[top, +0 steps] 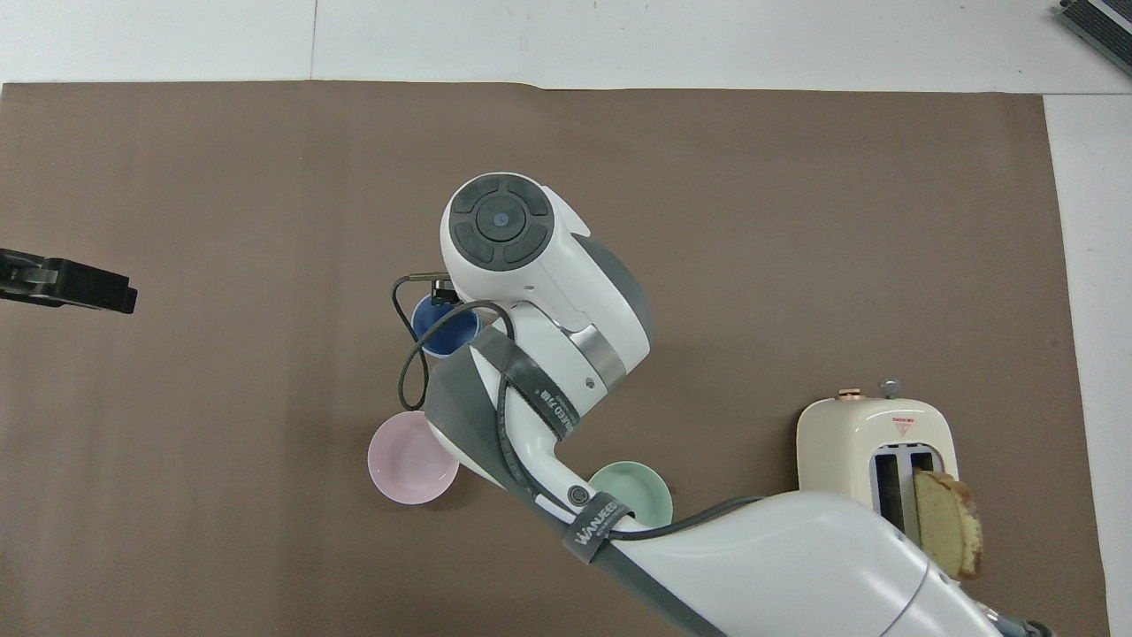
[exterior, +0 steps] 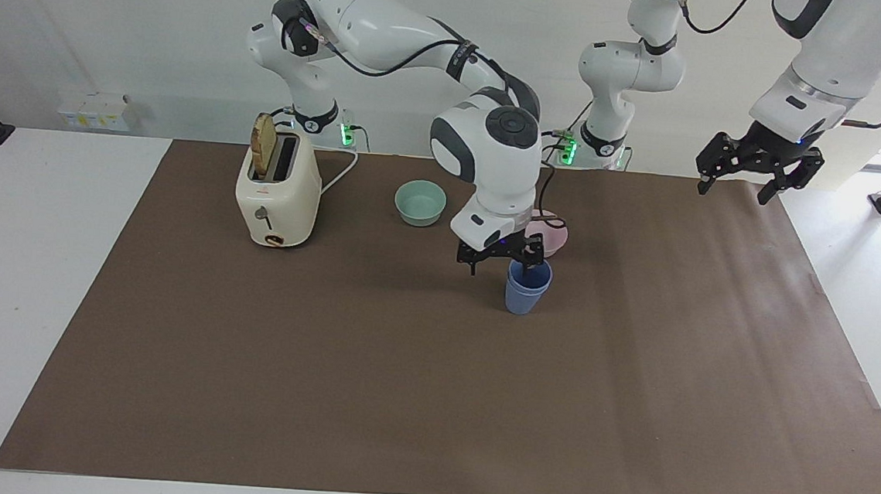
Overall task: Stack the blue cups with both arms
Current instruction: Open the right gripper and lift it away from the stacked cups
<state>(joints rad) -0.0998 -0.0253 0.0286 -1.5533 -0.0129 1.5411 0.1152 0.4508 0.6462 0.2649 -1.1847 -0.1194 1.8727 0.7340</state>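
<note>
Cups (exterior: 528, 286) stacked, seemingly just under right hand (exterior: 503, 256).

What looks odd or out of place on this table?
Mostly tidy: the blue cups stand nested and upright. One oddity: the bread slice sticks up crookedly from the toaster, leaning over its edge.

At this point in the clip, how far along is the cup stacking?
Done: the blue cups stand nested as one stack beside the pink bowl. In hand: nothing; the right gripper is open by the stack's rim, holding nothing. The left gripper waits, open, over the table's edge. Left: clearing the right arm away.
</note>
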